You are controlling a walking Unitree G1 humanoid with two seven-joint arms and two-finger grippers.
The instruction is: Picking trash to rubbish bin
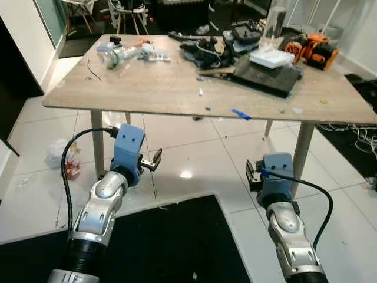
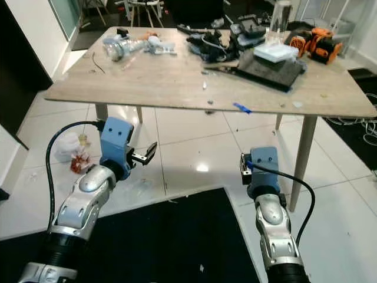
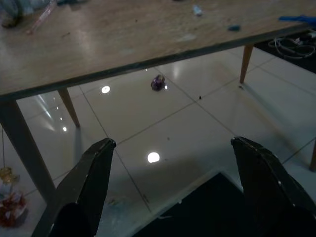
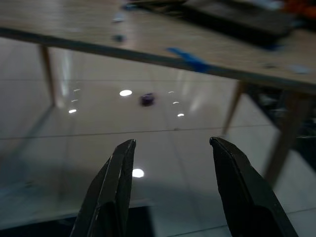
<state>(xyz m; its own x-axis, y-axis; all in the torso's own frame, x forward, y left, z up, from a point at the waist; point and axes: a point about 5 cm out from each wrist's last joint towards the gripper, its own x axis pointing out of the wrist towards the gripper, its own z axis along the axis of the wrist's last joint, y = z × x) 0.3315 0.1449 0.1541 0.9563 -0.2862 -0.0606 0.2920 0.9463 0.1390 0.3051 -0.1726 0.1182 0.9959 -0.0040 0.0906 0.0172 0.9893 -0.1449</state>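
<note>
Both tools, left (image 3: 168, 163) and right (image 4: 170, 163), spread empty short of the table edge (image 1: 194, 112).

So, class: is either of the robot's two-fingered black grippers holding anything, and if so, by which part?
Nothing is held. The left gripper and right gripper both hang open in front of the wooden table, with only floor between their fingers.

This looks like a room in a home that someone uses for fixing and building things. A big wooden desk (image 1: 153, 88) stands on a shiny white tile floor (image 1: 200, 153), and it is piled with tools, an orange machine (image 1: 315, 50) and plastic bits. Chairs (image 1: 126, 12) stand at the back, a black rug (image 1: 159, 247) lies in front, and white cables (image 1: 362, 138) lie on the floor.
</note>
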